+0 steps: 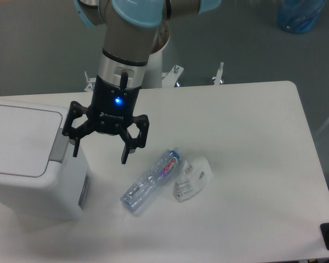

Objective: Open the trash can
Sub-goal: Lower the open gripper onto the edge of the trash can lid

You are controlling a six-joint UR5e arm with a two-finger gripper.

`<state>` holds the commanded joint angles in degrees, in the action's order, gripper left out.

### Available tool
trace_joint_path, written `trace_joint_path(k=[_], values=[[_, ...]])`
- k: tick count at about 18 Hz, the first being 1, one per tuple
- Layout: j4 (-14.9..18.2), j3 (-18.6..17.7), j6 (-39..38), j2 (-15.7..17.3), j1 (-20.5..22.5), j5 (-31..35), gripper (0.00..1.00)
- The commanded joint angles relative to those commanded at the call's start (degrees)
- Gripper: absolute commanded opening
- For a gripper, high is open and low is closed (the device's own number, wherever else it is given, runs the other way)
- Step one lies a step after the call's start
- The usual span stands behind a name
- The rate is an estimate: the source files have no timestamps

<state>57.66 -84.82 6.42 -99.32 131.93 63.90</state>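
Note:
The trash can [27, 164] is a large white boxy bin at the left edge of the table, its flat lid down and a grey push tab [58, 148] on its right rim. My gripper [100, 155] hangs open and empty just right of that tab, above the table. Its left finger [75, 148] is close to the bin's upper right corner; I cannot tell if it touches.
A clear plastic bottle [151, 179] lies on its side on the table, right of the gripper. A crumpled clear wrapper [192, 178] lies beside it. The white table [252, 153] stretches to the right. A blue bag [301, 13] sits on the floor at the far right.

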Motion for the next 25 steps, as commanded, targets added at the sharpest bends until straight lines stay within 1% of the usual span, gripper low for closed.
trace_joint_path(k=[2,4,6,7,9,10,16,18,22,25], values=[[0.09,0.00,-0.26,0.00,-0.53,-0.09,1.00],[-0.43,-0.96,0.52,0.09,-1.66,-0.09,1.00],[0.00,-1.14,0.97,0.26,-2.37,0.17,1.00],[0.26,-2.01,0.97,0.87,-2.64,0.26,1.00],[-0.35,-4.99,1.84,2.81,-2.64,0.35,1.00],[-0.35,-5.79,3.06,3.07,-2.46,0.26,1.00],[-0.44,-5.62,3.87,2.55,-2.64,0.52,1.00],[-1.14,-5.45,5.09,2.20,-2.64,1.57,1.00],[-1.23,-5.36,5.54,2.20,-2.64,2.20,1.00],[-1.23,-5.80,5.63,2.11,-2.64,2.28,1.00]])
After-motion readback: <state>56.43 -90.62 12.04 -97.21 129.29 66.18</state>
